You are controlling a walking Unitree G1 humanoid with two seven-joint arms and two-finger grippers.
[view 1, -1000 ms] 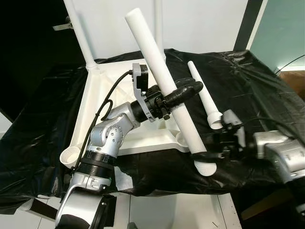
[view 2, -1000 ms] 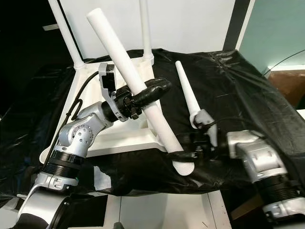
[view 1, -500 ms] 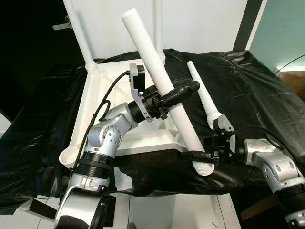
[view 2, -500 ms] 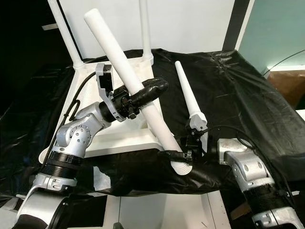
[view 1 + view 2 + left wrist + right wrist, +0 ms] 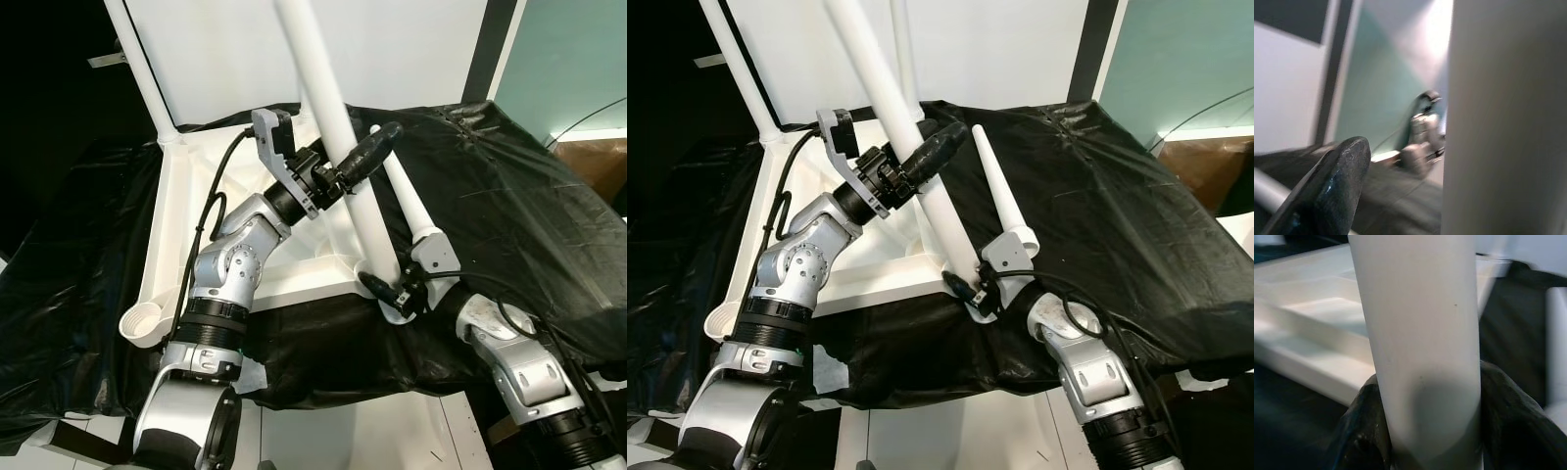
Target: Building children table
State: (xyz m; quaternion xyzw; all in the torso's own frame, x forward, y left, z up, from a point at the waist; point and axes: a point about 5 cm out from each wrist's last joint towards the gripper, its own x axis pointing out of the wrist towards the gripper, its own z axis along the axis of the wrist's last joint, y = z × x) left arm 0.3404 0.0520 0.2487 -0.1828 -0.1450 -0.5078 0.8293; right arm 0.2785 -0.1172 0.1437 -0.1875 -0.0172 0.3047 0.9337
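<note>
Up at twelve o'clock the smooth white leg [image 5: 338, 127] runs out of frame, top cut off. Left claw [image 5: 361, 162] open round its middle, right claw [image 5: 387, 294] clenched at its foot, over the upturned white table [image 5: 186, 215]'s corner. Crinkled black sheet [image 5: 509, 196] hides the worktop; a tapered spare leg [image 5: 407, 196] lies on it.

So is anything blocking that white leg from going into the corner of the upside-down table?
Nothing visible. Only the right gripper holds the white leg, and its base is just off the corner socket of the table top. The spare leg lies beside it.
</note>
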